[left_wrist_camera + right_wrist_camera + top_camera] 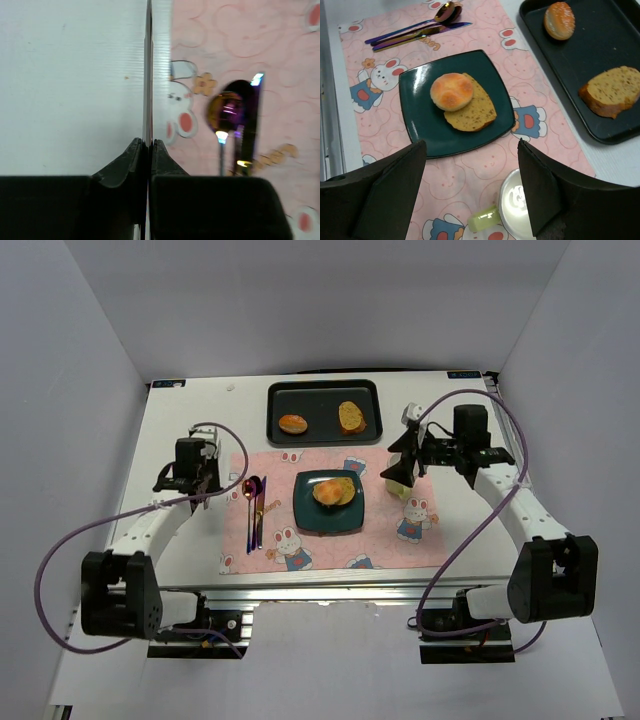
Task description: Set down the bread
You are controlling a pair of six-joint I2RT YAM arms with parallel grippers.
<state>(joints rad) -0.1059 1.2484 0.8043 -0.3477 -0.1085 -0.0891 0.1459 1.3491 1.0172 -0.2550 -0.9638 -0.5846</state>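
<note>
Two pieces of bread sit on the dark green plate (303, 518) in the middle of the pink bunny placemat (385, 540): a round roll (326, 493) lying partly on top of a flat brown slice (347, 489). The right wrist view makes that overlap really obvious, with the roll (451, 91) covering one end of the slice (474, 112). From the top camera they kinda blur into one lump. Another roll (293, 424) and another slice (351, 417) lie apart in the black tray (322, 400) at the far side of the counter (180, 430), just past the placemat.

Right jaws are spread wide with nothing between them, hovering near the plate's right side. Only the right wrist view shows what's under them: a pale round cup-ish thing (515, 210) with a light green bit, on the placemat. From the top it's mostly hidden by the arm.

Left jaws are closed on a long, thin, shiny thing, over the counter right at the placemat's left edge. The left wrist view is the one that proves it, with the thing sticking out from between the two fingers (125, 160). It also catches the shiny purple spoon (226, 111) and a knife (252, 125) just beside it on the placemat. In the top view those lie left of the plate.
</note>
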